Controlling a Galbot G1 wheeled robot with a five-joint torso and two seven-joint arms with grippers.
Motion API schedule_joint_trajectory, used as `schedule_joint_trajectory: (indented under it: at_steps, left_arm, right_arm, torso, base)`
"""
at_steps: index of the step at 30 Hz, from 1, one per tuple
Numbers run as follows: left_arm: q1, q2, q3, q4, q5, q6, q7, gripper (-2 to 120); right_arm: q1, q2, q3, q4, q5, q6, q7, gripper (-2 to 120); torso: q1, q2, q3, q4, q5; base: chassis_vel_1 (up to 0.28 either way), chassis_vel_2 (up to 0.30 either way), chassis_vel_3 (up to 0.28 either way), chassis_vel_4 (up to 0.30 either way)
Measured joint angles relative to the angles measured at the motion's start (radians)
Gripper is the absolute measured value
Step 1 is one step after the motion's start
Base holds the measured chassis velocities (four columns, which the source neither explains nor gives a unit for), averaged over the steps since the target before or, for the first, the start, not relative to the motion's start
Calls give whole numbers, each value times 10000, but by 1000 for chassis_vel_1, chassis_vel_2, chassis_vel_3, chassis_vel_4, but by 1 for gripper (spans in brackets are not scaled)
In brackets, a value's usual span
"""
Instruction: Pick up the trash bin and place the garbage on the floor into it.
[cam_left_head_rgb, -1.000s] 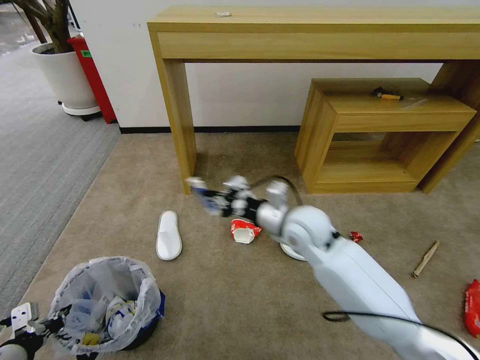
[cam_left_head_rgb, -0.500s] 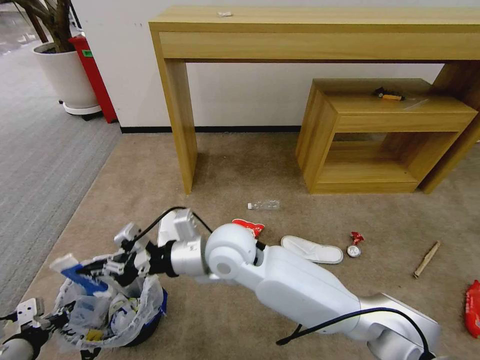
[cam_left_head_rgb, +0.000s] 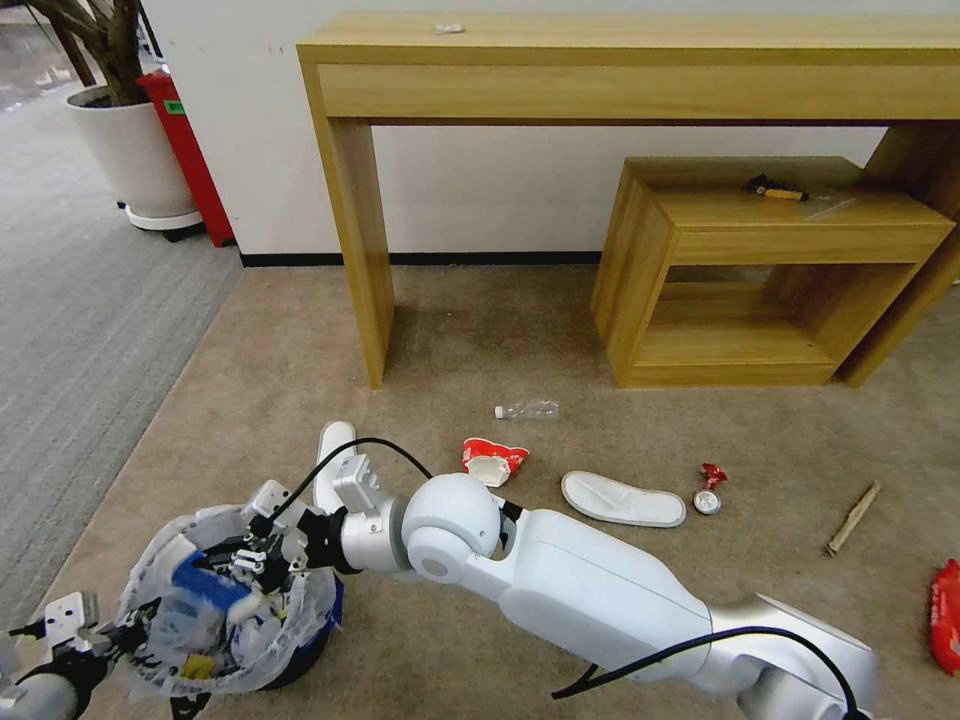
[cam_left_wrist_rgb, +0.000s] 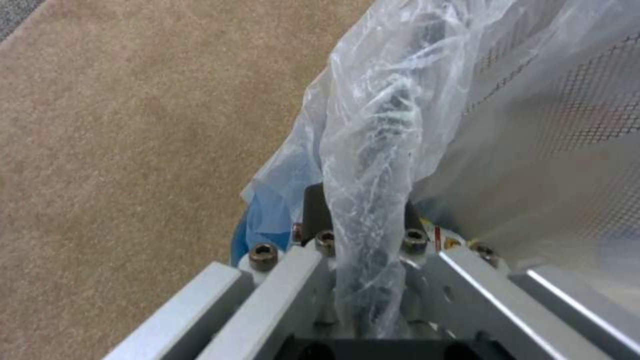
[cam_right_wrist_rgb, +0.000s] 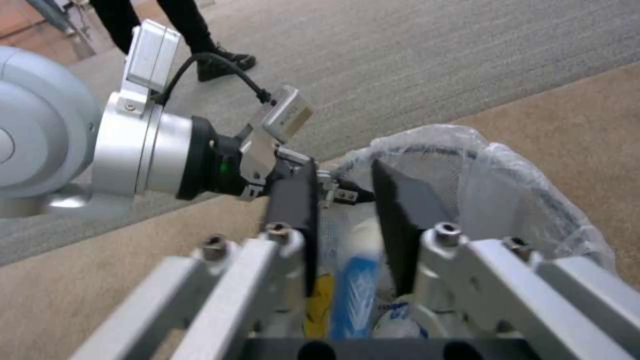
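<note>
Right gripper (cam_left_head_rgb: 238, 567) over trash bin (cam_left_head_rgb: 300, 640), jaws parted around blue cup (cam_left_head_rgb: 208, 583), left gripper (cam_left_wrist_rgb: 363, 227) pinching bin's bag rim (cam_left_wrist_rgb: 373, 150).

An office-like room staged as a living space. Grey ribbed carpet (cam_left_head_rgb: 80, 330) meets a beige carpet (cam_left_head_rgb: 480, 330). A wooden desk (cam_left_head_rgb: 620, 60) stands against a white wall (cam_left_head_rgb: 480, 190) beside a potted plant (cam_left_head_rgb: 125, 130).
</note>
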Motion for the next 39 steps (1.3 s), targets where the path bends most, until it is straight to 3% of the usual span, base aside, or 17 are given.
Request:
schedule_joint_trajectory:
  at_steps: [3, 7, 11, 15, 20, 22, 26, 39]
  left_arm:
    - [27, 9, -67, -23, -7, 0, -8, 0]
    - [42, 22, -147, -11, -29, -1, -2, 0]
    - [112, 42, -280, 82, -39, -4, 85, 0]
    - [151, 66, -376, 122, -40, -5, 146, 0]
    - [183, 86, -467, 160, -54, -5, 207, 0]
    - [235, 95, -509, 192, -62, -7, 241, 0]
    - [289, 114, -500, 196, -44, -7, 259, 0]
    - [501, -23, -613, -40, -58, -7, 287, 0]
  right_arm:
    - [-105, -70, 335, 188, -14, 94, 116, 52]
    - [-287, -121, 754, 314, -222, 226, 463, 63]
    - [-935, -347, 1939, 392, -1346, 418, 1518, 82]
    - [-1543, -672, 2930, 372, -2271, 664, 1685, 95]
    - [-2540, -1225, 4104, 287, -3236, 1301, 1683, 100]
    - [-3571, -1684, 5007, 285, -3629, 1864, 1744, 100]
    - [-4312, -1892, 5716, 374, -3961, 2295, 1839, 100]
    - [-4215, -1391, 5465, 233, -4070, 2286, 2354, 100]
  torso:
    - [0, 2, 0, 0, 0]
    - [0, 2, 0, 1, 0]
    - [0, 1, 0, 1, 0]
    - [0, 2, 0, 1, 1]
    - [0, 2, -1, 1, 3]
    - [0, 1, -1, -1, 4]
    - [0, 2, -1, -4, 3]
    - [-1, 2, -1, 0, 1]
  base:
    - [0, 0, 0, 0]
    - [0, 0, 0, 0]
    - [0, 0, 0, 0]
    - [0, 0, 0, 0]
    - [0, 0, 0, 0]
    - [0, 0, 0, 0]
    - [0, 0, 0, 0]
    - [-1, 12, -2, -14]
